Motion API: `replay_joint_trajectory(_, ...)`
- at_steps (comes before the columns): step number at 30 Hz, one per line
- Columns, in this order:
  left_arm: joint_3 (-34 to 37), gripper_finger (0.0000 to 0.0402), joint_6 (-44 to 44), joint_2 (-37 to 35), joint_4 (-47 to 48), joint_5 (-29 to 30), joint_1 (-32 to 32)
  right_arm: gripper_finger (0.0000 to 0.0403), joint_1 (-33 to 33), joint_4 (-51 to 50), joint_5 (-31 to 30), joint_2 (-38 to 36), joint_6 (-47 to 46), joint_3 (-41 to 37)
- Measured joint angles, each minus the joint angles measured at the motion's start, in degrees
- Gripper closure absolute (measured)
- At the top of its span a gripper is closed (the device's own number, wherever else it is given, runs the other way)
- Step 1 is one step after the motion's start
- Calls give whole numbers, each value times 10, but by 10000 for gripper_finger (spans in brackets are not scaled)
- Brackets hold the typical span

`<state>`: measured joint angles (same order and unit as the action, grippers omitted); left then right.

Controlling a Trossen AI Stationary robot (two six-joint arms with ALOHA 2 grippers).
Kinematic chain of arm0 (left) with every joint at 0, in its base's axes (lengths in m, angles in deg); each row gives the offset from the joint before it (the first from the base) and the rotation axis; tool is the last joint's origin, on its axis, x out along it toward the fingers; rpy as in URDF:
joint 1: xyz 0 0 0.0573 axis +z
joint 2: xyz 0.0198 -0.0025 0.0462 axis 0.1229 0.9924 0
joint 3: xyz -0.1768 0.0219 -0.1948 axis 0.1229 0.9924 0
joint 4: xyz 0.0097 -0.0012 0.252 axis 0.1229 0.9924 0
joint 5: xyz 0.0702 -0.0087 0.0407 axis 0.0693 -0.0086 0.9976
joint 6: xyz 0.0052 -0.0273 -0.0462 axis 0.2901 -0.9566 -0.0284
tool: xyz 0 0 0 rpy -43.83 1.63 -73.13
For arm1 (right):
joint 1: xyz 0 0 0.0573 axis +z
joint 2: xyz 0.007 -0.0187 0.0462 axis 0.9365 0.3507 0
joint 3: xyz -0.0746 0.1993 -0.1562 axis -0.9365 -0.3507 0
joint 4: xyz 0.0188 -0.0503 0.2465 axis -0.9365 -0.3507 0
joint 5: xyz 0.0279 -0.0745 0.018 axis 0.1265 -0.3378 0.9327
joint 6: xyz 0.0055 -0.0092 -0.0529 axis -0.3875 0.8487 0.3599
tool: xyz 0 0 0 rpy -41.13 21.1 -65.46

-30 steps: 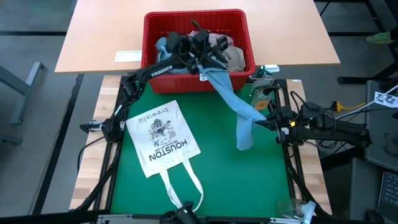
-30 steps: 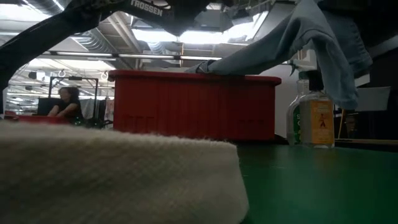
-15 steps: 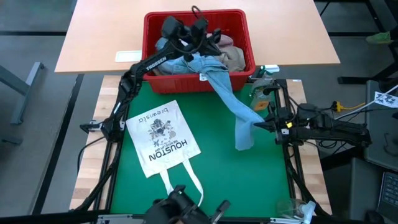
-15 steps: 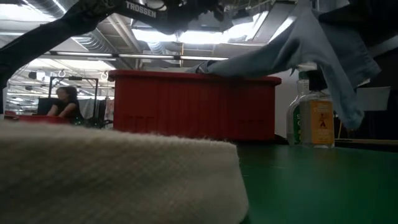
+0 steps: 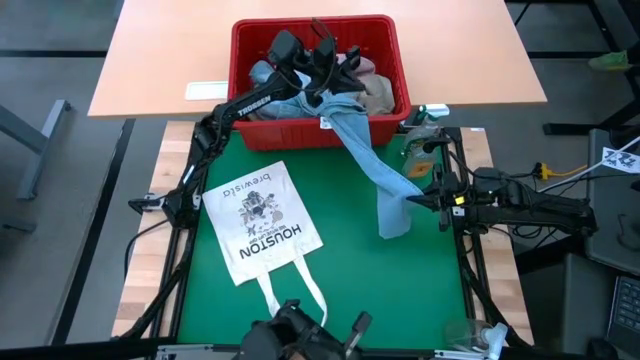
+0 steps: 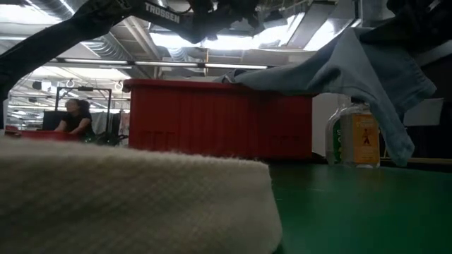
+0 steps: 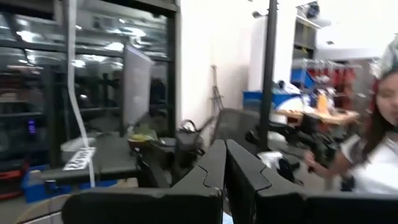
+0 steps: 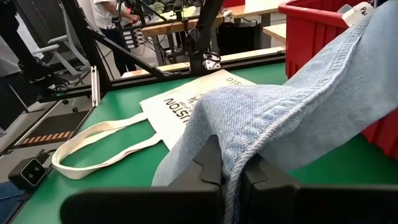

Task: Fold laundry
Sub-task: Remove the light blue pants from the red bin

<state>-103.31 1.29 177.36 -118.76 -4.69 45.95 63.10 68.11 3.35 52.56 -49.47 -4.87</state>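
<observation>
The laundry lies heaped in a red basket at the table's far edge. From the heap a light blue jeans leg trails over the basket's near rim and out above the green mat. At the mat's right side my right gripper is shut on that leg. My left gripper hovers over the basket. It is shut, and the left wrist view shows nothing between its fingers. A tan garment lies in the basket's right part. My right gripper pinches the jeans leg between its two fingers, by a seamed edge a little short of the leg's free end. The fingers come in level from the table's right and lie across the leg. The leg sags from the basket rim to the fingers, and its end hangs below them.
A white printed tote bag lies flat on the mat's left half, its handles toward the near edge. A clear bottle stands by the basket's right near corner. A person shows in the room behind.
My left gripper has stayed at about the same height over the heap in the basket and gone toward the table's far edge, tipping up to about level. The jeans leg between the basket and my right gripper has sunk lower, and its hanging end is closer to the mat.
</observation>
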Motion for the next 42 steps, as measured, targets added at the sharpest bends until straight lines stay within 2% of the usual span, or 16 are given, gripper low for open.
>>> replay_joint_trajectory(4,-24,401,-23,0,31,17,17,396,0,0,0,0,0,0)
replay_joint_trajectory(7,-39,401,-10,-2,93,30,26,396,0,0,0,0,0,0)
replay_joint_trajectory(10,-50,401,56,-9,202,55,36,396,0,0,0,0,0,0)
replay_joint_trajectory(12,-46,401,138,-25,308,94,43,396,0,0,0,0,0,0)
replay_joint_trajectory(14,-52,401,251,-45,448,154,51,396,0,0,0,0,0,0)
replay_joint_trajectory(15,-52,401,314,-59,521,203,53,396,0,0,0,0,0,0)
replay_joint_trajectory(17,-52,401,430,-86,652,324,53,396,0,0,0,0,0,0)
replay_joint_trajectory(19,-52,401,510,-107,757,443,44,396,0,1,0,0,0,0)
replay_joint_trajectory(21,-52,400,539,-120,834,525,32,396,0,1,0,0,0,0)
replay_joint_trajectory(24,-52,392,545,-123,918,574,15,395,0,1,0,0,0,0)
replay_joint_trajectory(29,-52,363,549,-121,988,578,-8,395,0,1,0,0,0,0)
replay_joint_trajectory(36,-52,282,560,-120,1006,582,-35,395,0,1,0,0,0,0)
replay_joint_trajectory(42,-38,216,562,-120,1013,652,-51,395,0,1,0,0,0,0)
